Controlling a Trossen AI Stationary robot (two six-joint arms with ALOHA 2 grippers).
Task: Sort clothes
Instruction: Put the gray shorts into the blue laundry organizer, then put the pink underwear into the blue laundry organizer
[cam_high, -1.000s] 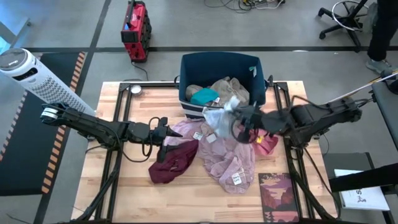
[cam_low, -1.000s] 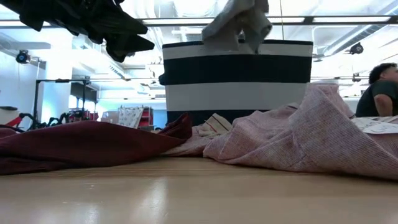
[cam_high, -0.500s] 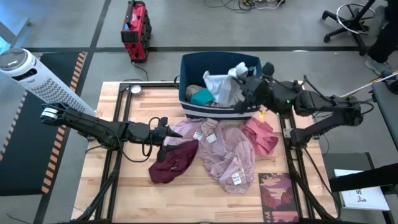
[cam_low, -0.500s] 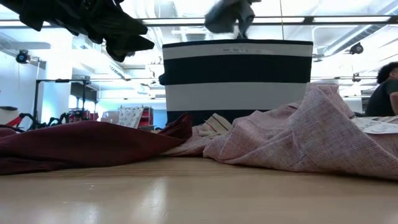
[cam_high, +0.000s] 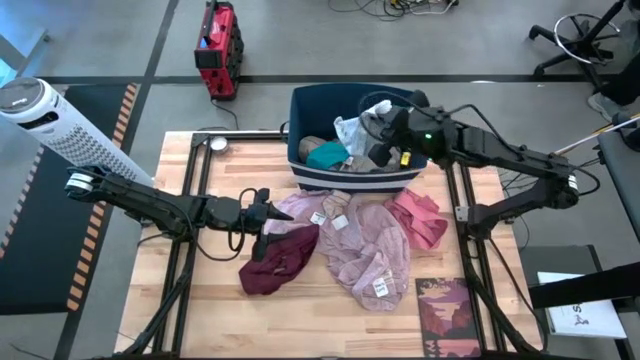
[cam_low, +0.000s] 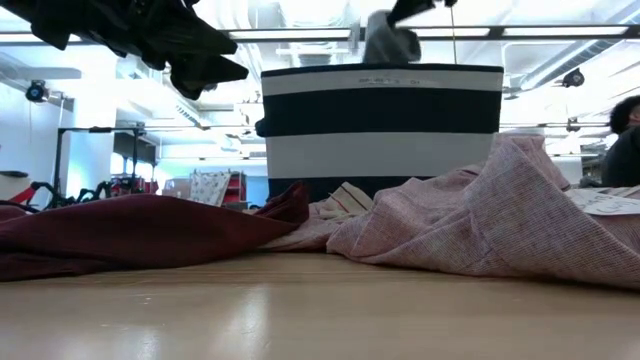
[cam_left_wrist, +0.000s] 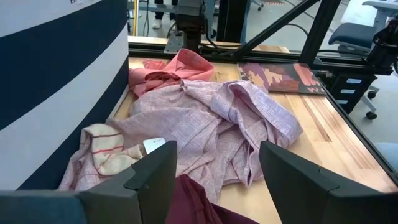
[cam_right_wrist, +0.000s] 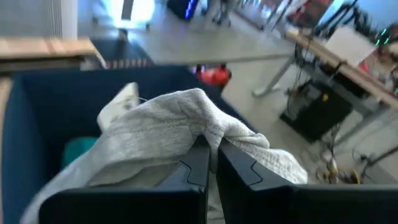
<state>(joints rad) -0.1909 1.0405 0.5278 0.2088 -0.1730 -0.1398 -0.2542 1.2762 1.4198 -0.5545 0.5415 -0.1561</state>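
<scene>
My right gripper (cam_high: 374, 134) hangs over the dark blue bin (cam_high: 400, 100) at the table's far edge, shut on a light grey garment (cam_high: 352, 130) that shows above the bin's rim in the low view (cam_low: 390, 42). A teal piece (cam_high: 328, 156) and a tan piece (cam_high: 312, 145) lie inside the bin. In front of the bin, a mauve-pink garment (cam_high: 362, 245), a coral pink one (cam_high: 420, 220) and a maroon one (cam_high: 278, 262) lie on the table. My left gripper (cam_high: 268, 214) stands open well above the maroon garment's far edge (cam_left_wrist: 193, 208), holding nothing. My right gripper pinches a bunched fold of the grey garment (cam_right_wrist: 205, 132) between its two shut fingers (cam_right_wrist: 198, 163); how many layers, I cannot tell. The fingers come from the table's right side, slanting a little downward. The garment is lifted clear and hangs slack over the bin's inside.
A printed booklet (cam_high: 445, 312) lies at the table's near right corner. A cream striped piece (cam_left_wrist: 102, 149) lies by the bin's wall. A white fan (cam_high: 55, 125) stands off the table's left, a red case (cam_high: 218, 45) on the floor behind.
My right gripper, still shut on the grey garment, has swung from above the pink clothes toward the table's far edge and then a little left. The garment has gone with it, lifted clear, and now hangs over the bin.
</scene>
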